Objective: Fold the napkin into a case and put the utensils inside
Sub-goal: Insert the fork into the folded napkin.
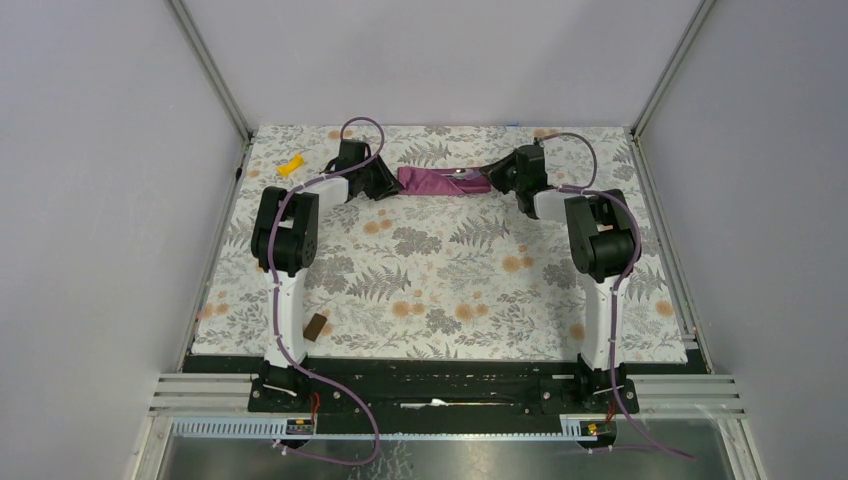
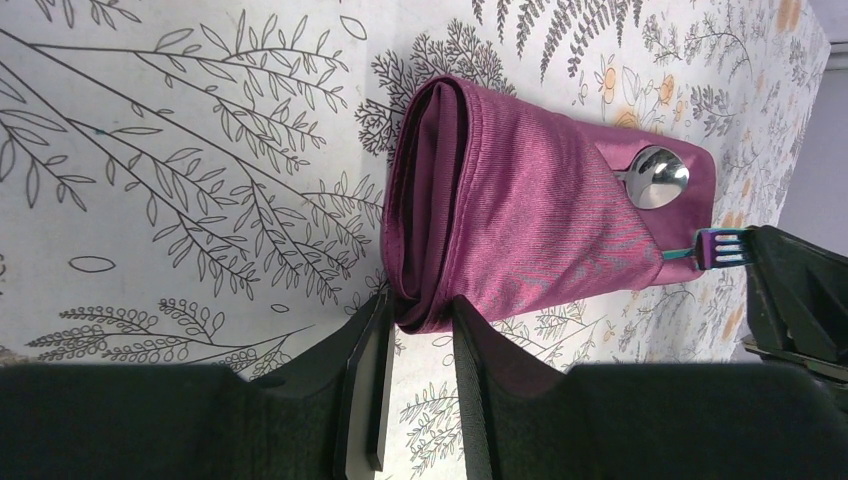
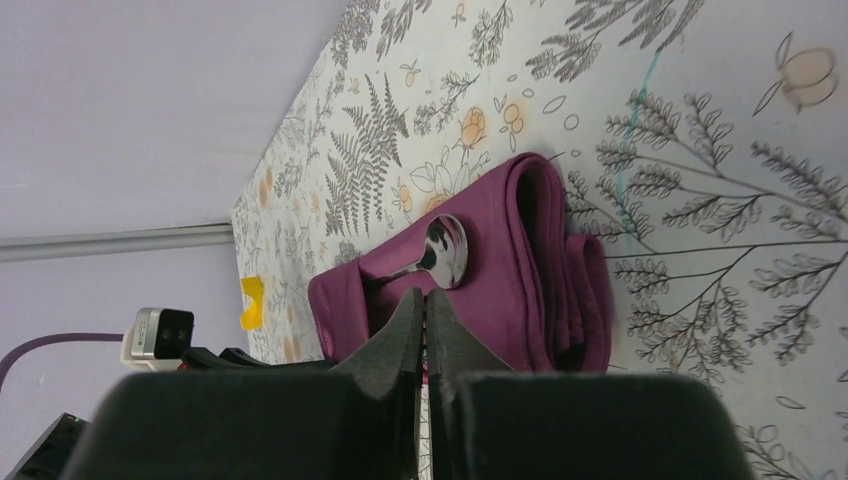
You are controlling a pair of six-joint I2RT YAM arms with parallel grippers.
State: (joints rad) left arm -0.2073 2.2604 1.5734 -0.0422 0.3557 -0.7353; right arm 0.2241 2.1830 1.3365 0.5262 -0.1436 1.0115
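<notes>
Top, left wrist and right wrist views. The case (image 2: 520, 200), a plum-magenta cloth folded into a slim strip, lies flat on the floral tabletop (image 1: 430, 280) at its far middle, lengthwise between the two grippers.

(a) Left gripper (image 2: 420, 308): the fingers stand on either side of the thick folded end of the case and grasp its near corner, the cloth filling the gap between them.

(b) Right gripper (image 3: 425, 310): the fingers are clenched tightly together with no gap visible, poised over the opposite, open end of the case.

(c) Spoon (image 2: 655, 178): the silvery bowl lies exposed on the cloth at the diagonal mouth of the pocket, with the handle tucked under the fold.

(d) Fork (image 2: 722, 247): the iridescent tines project past the edge of the case beside the spoon, and the handle runs in under the cloth. In the left wrist view the tines reach the black body of the right gripper. Whether the clenched fingers pinch them cannot be told.

(e) A small yellow piece (image 1: 290, 166) lies near the far left corner, left of the left gripper. A small brown block (image 1: 317, 327) lies just beside the lower part of the left arm, well apart from the case
</notes>
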